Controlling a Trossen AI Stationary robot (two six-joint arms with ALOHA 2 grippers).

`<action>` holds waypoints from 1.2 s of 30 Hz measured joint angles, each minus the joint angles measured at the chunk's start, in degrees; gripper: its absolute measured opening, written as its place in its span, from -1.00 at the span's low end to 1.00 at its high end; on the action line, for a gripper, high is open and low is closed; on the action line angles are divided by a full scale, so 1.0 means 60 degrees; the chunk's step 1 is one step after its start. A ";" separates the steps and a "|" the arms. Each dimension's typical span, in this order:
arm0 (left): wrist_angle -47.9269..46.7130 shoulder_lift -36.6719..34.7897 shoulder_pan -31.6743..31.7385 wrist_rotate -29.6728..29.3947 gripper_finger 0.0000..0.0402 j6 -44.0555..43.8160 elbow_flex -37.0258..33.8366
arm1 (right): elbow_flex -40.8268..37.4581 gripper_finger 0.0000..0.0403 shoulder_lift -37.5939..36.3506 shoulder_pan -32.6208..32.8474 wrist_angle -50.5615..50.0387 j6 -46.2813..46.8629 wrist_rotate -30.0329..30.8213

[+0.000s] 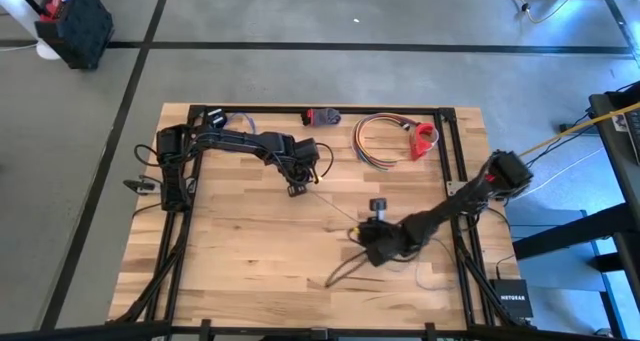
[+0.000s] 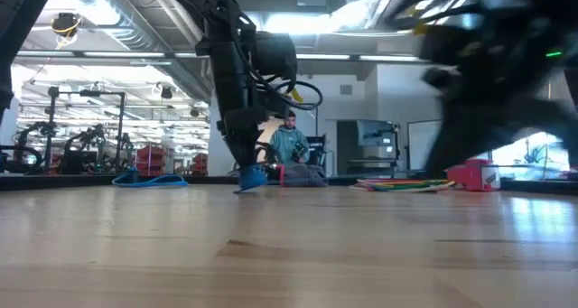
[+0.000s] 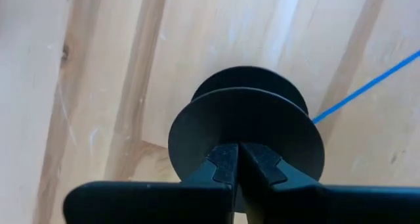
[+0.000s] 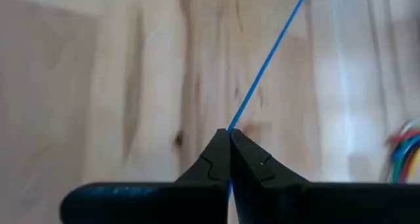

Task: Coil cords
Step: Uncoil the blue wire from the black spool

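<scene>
wire [image 1: 335, 209] runs across the table [image 1: 240, 251] between left pincer [image 1: 297, 190] and right pincer [image 1: 358, 231].

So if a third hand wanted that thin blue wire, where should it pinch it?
Probably on the taut stretch of the blue wire between the black disc and the right gripper, coming from above: there it runs straight over the bare table.

L arm reaches across rear-centre of table, left gripper [image 1: 298, 188] fingers pressed together, pointing down; R arm stretches in toward centre-front, right gripper [image 4: 229, 133] fingers likewise clamped.
</scene>
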 joint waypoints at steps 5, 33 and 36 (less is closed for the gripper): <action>-0.0018 0.0000 0.0015 -0.0217 -0.98 -0.0071 -0.0018 | -0.1450 -0.99 -0.1313 0.0789 0.0022 0.1793 -0.0007; -0.0089 0.0022 -0.0036 -0.0392 -0.98 0.0114 -0.0058 | -0.2981 -0.40 -0.4489 0.1429 -0.0138 0.4868 0.0458; -0.0066 -0.0071 -0.0051 -0.0325 -0.98 0.0183 -0.0060 | -0.2965 -0.28 -0.4489 0.1006 0.0810 0.3918 0.0664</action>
